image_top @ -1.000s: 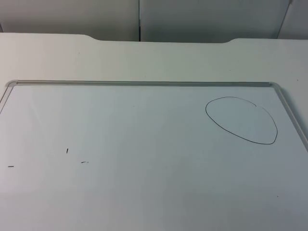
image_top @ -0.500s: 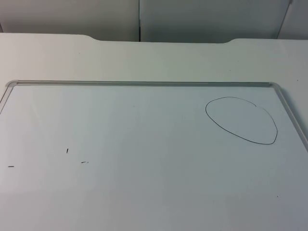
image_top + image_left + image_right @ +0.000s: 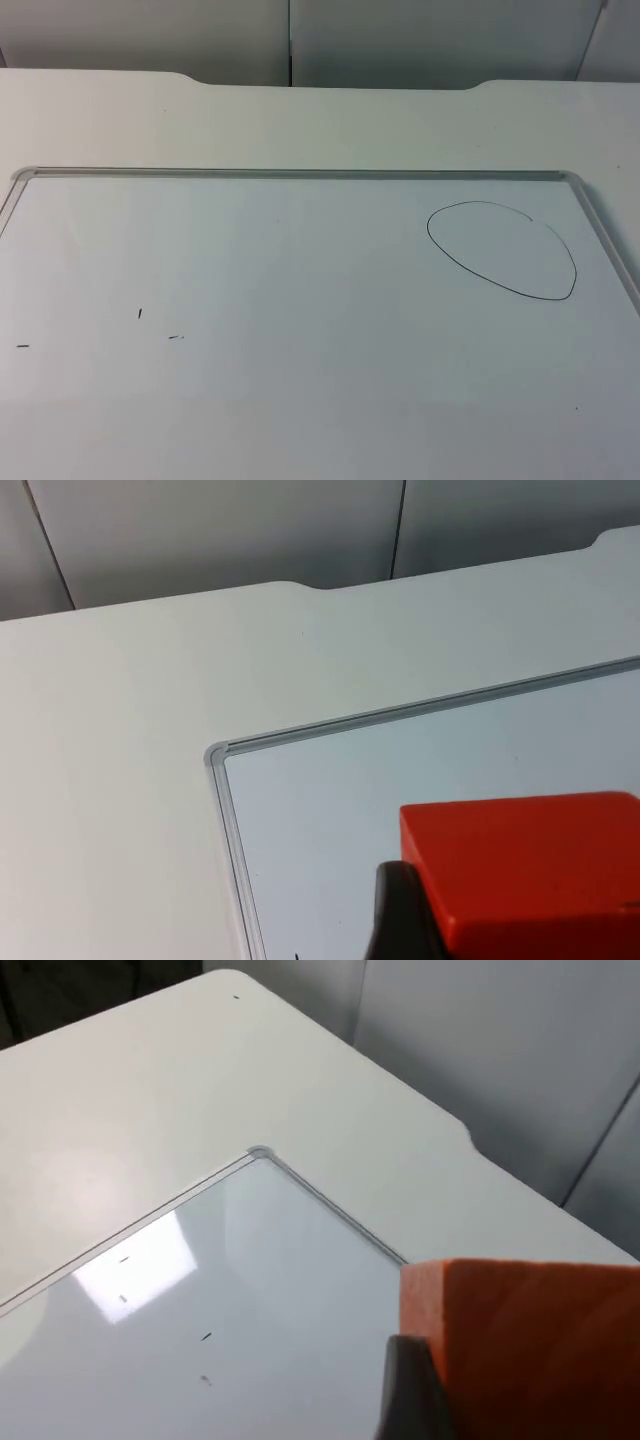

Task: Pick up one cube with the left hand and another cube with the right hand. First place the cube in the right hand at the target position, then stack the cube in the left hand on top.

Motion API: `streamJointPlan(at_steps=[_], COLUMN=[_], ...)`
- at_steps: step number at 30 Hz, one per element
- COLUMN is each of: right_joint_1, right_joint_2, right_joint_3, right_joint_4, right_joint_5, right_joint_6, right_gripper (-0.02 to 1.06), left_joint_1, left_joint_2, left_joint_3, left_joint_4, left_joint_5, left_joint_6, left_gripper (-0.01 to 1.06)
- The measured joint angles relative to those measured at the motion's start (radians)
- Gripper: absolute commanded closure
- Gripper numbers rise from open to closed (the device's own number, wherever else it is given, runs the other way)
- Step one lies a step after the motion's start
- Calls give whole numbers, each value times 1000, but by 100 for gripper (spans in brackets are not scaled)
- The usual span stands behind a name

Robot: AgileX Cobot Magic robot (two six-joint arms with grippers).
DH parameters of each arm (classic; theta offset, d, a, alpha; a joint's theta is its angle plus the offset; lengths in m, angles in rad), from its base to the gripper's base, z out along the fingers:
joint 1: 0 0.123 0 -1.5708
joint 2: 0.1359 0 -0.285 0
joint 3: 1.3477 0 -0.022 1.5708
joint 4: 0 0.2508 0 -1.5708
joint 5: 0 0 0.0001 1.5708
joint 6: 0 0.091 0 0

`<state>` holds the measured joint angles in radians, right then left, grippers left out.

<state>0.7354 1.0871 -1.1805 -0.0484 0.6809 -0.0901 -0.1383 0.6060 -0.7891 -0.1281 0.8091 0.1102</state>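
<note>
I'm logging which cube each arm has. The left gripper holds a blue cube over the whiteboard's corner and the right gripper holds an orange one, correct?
Not quite: in the left wrist view the left gripper holds a red cube, not blue, above the framed whiteboard's corner. The right gripper does hold an orange foam cube.

Top view looking down and forward, whiteboard (image 3: 300, 330), both wrist views close above its corners, facing the partition wall (image 3: 200, 530)

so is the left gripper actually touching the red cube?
Touching. In the left wrist view the black fingertip sits flush against the side of the red cube, with no gap between them.
</note>
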Motion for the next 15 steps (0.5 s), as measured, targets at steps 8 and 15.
streamJointPlan(at_steps=[8,15], right_joint_1=[-297,-566], right_joint_2=[6,127], right_joint_3=[0,0], right_joint_4=[1,335], right_joint_5=[50,183], right_joint_6=[58,-228], right_gripper=[105,105], left_joint_1=[0,0], left_joint_2=[0,0], left_joint_3=[0,0], left_joint_4=[0,-4], left_joint_5=[0,0], left_joint_6=[-1,-2], left_gripper=[105,105])
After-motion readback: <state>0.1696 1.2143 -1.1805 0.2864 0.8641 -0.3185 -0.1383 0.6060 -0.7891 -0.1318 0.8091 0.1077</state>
